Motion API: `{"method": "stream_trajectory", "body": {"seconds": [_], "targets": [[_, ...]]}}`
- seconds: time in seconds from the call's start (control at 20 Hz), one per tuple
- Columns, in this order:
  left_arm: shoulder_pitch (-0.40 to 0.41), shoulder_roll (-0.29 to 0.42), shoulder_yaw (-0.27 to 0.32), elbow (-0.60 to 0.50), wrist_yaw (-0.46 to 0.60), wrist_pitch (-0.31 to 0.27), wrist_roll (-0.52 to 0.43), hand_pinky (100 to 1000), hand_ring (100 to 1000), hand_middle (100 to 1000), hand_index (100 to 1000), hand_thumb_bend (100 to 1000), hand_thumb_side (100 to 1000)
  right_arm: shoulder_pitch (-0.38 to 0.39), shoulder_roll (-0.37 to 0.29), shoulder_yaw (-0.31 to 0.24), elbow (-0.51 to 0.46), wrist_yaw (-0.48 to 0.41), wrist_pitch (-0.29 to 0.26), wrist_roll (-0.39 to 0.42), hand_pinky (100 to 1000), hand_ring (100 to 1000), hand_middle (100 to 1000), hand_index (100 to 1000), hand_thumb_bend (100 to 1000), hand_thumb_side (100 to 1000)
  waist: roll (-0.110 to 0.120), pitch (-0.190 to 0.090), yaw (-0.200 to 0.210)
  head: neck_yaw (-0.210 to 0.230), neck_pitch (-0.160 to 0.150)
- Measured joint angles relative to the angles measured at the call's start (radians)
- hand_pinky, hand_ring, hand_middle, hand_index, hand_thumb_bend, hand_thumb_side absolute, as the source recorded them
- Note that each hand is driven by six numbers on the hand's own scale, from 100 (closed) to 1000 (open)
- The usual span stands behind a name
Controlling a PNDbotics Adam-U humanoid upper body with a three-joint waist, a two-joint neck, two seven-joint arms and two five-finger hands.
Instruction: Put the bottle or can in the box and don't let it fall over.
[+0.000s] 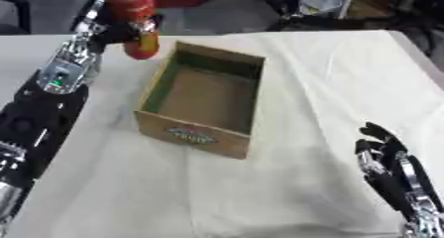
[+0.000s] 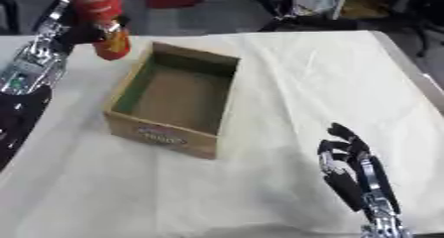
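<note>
Left eye view showed the left robot hand (image 1: 108,26) grasping a red can (image 1: 135,14), held upright above the desk (image 1: 329,83) at ten o'clock of the open box (image 1: 204,100). The right robot hand (image 1: 386,165) rested released at five o'clock. The carry seemed underway; next, lowering the can level inside.

The bottle (image 1: 135,14) is red with an orange-yellow lower part and a pale mark near its top. The box (image 1: 202,100) is tan cardboard, brown inside, with a green band along its inner left wall and a red-and-green oval label on its near side. The cloth (image 1: 329,93) covering the tabletop is cream-white. Both the left hand (image 1: 108,26) and the right hand (image 2: 351,165) are black with silver parts.
</note>
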State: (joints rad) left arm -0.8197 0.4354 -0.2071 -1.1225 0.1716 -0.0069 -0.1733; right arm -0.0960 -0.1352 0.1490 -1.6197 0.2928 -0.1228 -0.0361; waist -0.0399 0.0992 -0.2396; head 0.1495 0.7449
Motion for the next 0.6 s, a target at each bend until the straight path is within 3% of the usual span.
{"method": "stream_trajectory", "body": {"seconds": [0.05, 0.1, 0.15, 0.2, 0.25, 0.35, 0.5, 0.6], "targets": [[0.000, -0.011, -0.014, 0.002, -0.004, 0.003, -0.024, 1000, 900, 502, 653, 543, 189, 0.000, 0.000, 0.000, 0.000, 0.000, 0.000, 0.000, 699, 778, 835, 918, 100, 621, 0.000, 0.000, 0.000, 0.000, 0.000], [0.000, -0.020, -0.025, 0.010, -0.018, 0.002, -0.049, 1000, 955, 666, 781, 721, 375, 0.000, 0.000, 0.000, 0.000, 0.000, 0.000, 0.001, 699, 778, 835, 918, 100, 621, 0.000, 0.000, 0.000, 0.000, 0.000], [0.001, -0.028, -0.036, 0.019, -0.043, -0.003, -0.074, 1000, 981, 756, 847, 763, 425, 0.000, 0.000, 0.000, 0.000, 0.000, 0.000, 0.001, 699, 778, 835, 918, 100, 620, 0.000, 0.000, -0.001, 0.000, 0.000], [0.005, -0.035, -0.042, 0.029, -0.076, -0.011, -0.095, 1000, 987, 776, 864, 771, 437, 0.000, 0.000, 0.000, 0.000, 0.000, 0.000, 0.001, 699, 778, 835, 918, 100, 620, 0.000, -0.001, -0.001, -0.001, 0.000], [0.012, -0.041, -0.045, 0.038, -0.113, -0.022, -0.111, 1000, 1000, 885, 948, 860, 533, 0.000, 0.000, 0.000, 0.000, 0.000, 0.000, 0.001, 699, 778, 835, 918, 100, 621, 0.001, -0.001, -0.001, -0.002, 0.000], [0.027, -0.048, -0.044, 0.050, -0.186, -0.043, -0.121, 1000, 1000, 952, 990, 975, 644, -0.001, 0.000, 0.000, 0.000, 0.000, 0.000, 0.001, 699, 778, 835, 918, 100, 622, 0.001, -0.001, 0.000, -0.003, 0.000], [0.062, -0.050, -0.032, 0.043, -0.264, -0.066, -0.089, 1000, 1000, 986, 1000, 1000, 742, -0.001, 0.000, 0.000, 0.000, 0.000, 0.000, 0.001, 699, 778, 836, 918, 100, 620, 0.001, -0.001, 0.008, -0.008, 0.000], [0.099, -0.049, -0.016, 0.010, -0.277, -0.069, -0.049, 1000, 1000, 980, 1000, 1000, 716, -0.001, 0.000, 0.000, 0.000, 0.000, 0.000, 0.000, 699, 778, 836, 918, 100, 619, 0.001, -0.001, 0.015, -0.012, 0.000]]}}
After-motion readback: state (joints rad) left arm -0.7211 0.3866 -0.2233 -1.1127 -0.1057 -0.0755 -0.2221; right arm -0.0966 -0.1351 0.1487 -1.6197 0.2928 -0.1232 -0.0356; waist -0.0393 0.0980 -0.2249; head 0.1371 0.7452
